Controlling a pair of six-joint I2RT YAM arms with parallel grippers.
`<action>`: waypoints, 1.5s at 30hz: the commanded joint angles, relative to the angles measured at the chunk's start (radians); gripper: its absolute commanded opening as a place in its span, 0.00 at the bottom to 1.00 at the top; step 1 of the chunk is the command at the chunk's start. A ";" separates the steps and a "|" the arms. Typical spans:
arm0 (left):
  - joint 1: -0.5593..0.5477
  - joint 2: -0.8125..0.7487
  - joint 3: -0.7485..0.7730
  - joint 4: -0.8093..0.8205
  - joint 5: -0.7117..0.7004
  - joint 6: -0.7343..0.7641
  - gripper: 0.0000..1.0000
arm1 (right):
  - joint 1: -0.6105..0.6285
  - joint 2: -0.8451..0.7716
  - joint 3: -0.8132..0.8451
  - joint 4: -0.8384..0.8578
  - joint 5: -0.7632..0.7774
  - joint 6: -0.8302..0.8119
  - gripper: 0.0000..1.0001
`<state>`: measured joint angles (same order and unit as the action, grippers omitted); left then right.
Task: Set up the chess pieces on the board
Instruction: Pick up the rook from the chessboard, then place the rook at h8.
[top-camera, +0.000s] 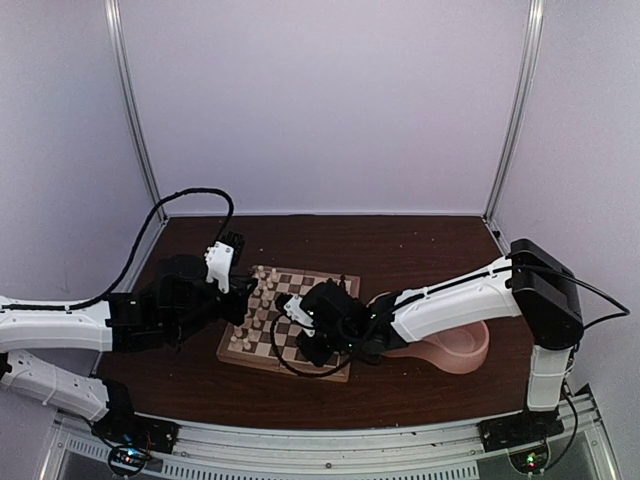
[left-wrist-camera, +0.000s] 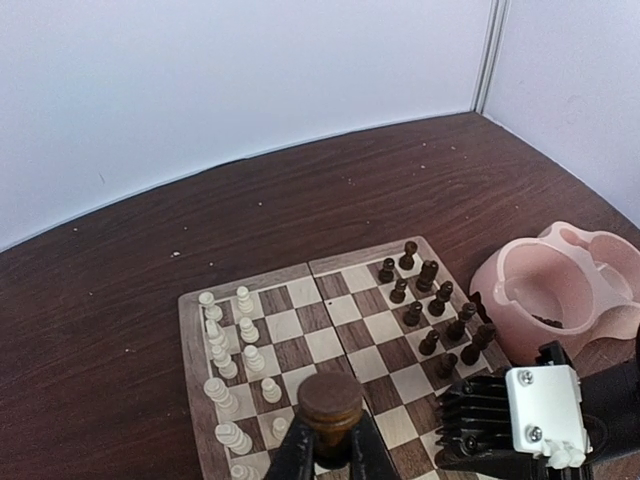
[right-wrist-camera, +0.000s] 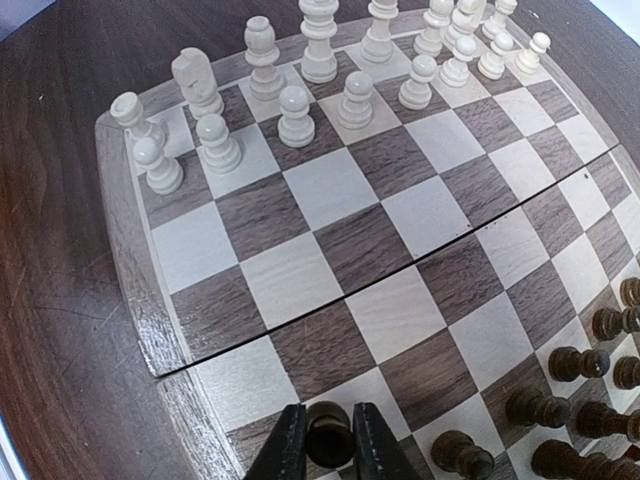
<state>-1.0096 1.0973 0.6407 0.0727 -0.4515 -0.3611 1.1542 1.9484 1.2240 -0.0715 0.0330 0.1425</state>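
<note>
Nearest the lens, we are pinching a dark piece (right-wrist-camera: 330, 440) in the right gripper (right-wrist-camera: 328, 412). Its fingers are pressing on the piece's sides, and the piece's long axis is standing upright. We are hanging it over the near corner of the board (right-wrist-camera: 135, 300), at the dark end. The dark pieces (right-wrist-camera: 540, 405) standing there are running away to the right of the claw. So the vacant squares we are aiming at are lying beneath and just beside the jaws, not across the board. We are judging the coming move to be a short, straight lowering.

The left gripper (left-wrist-camera: 330, 432) is likewise clamping a second dark piece (left-wrist-camera: 330, 400), upright, but over the cream half, with the cream pieces (left-wrist-camera: 248, 328) just beside it. Its home rows are lying to its right, across the open middle squares, where the right gripper is hovering. We are therefore counting the right arm as the nearer one to the dark end.

Farther off, the pink bowl (left-wrist-camera: 560, 290) is sitting just beside the board's dark end, on the brown table (left-wrist-camera: 150, 280).
</note>
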 joint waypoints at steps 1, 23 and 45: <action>0.004 -0.014 -0.011 0.029 -0.030 0.011 0.04 | 0.003 -0.022 -0.012 0.004 -0.008 0.005 0.14; 0.003 0.003 -0.016 0.069 0.083 0.032 0.04 | 0.003 -0.272 -0.228 -0.004 -0.054 0.005 0.11; 0.004 0.055 0.008 0.069 0.136 0.055 0.05 | 0.003 -0.229 -0.230 -0.038 -0.038 -0.027 0.11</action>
<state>-1.0096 1.1461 0.6273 0.1047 -0.3355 -0.3199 1.1545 1.7065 0.9657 -0.1001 -0.0223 0.1265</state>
